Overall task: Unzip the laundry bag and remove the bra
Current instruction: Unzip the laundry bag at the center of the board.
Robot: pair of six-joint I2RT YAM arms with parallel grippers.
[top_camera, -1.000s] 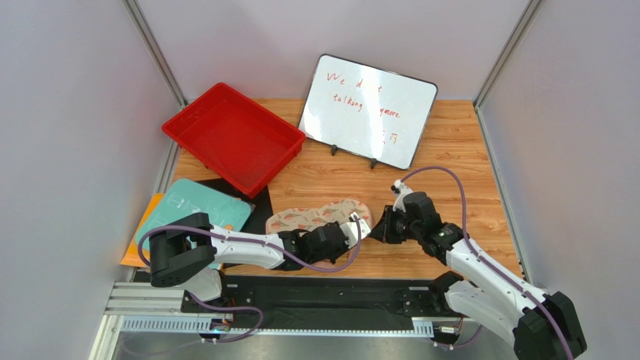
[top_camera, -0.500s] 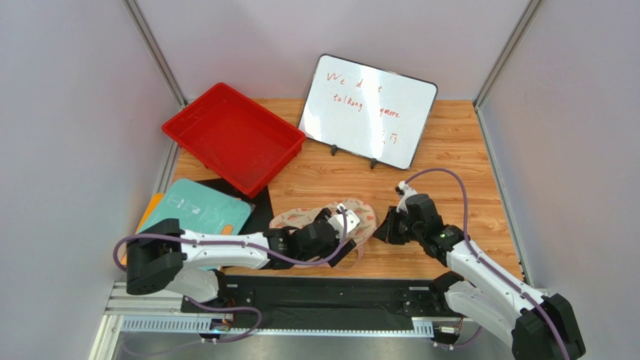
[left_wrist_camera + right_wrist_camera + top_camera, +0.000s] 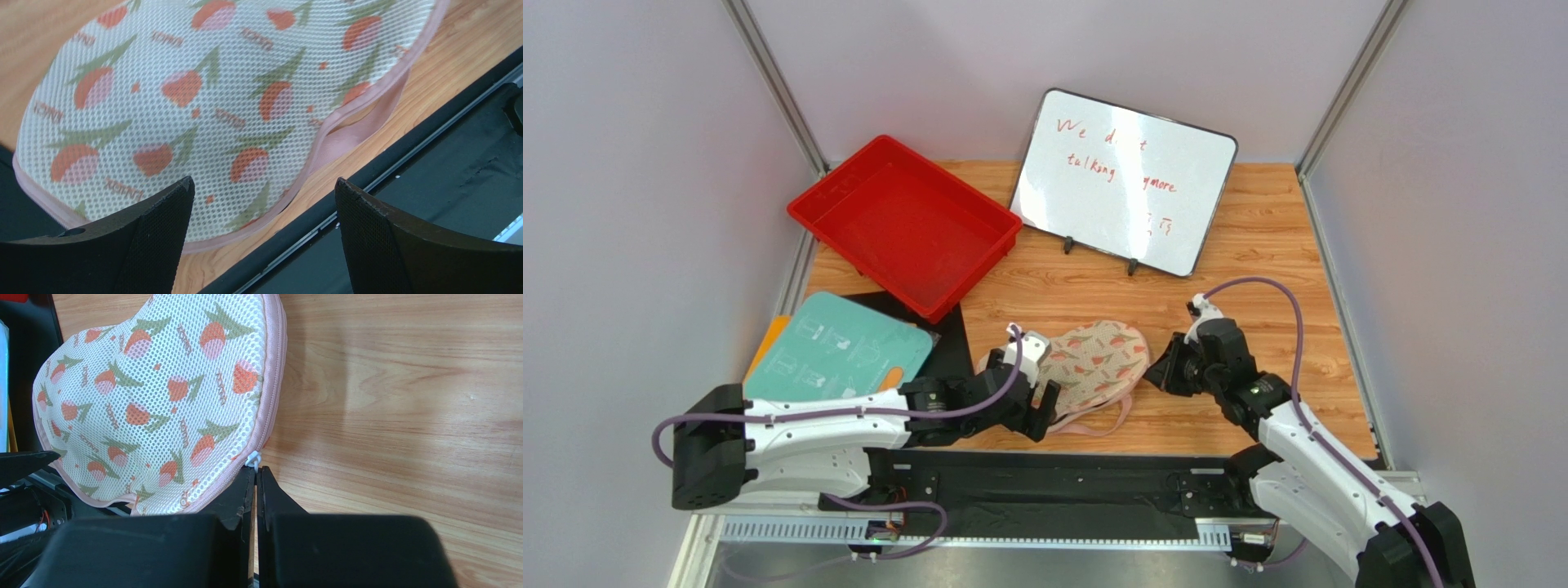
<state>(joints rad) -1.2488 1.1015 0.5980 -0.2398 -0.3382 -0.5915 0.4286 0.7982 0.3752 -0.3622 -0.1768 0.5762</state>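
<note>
The laundry bag lies spread out on the wooden table, cream mesh with red tulip print and pink zipper edging. A pink loop trails at its near side. My right gripper is shut on the small white zipper pull at the bag's right edge; in the top view the right gripper touches that edge. My left gripper is open and holds nothing, and its fingers hover at the bag's near-left rim; in the top view the left gripper sits over the left part of the bag. The bra is hidden.
A red tray stands at the back left and a whiteboard leans at the back centre. A teal pad on a black mat lies left of the bag. A black rail runs along the near table edge.
My left gripper has opened, let go of the bag and drawn back to the left. The bag shifted a little to the right, still spread out. My right gripper shifted slightly right, still shut.
</note>
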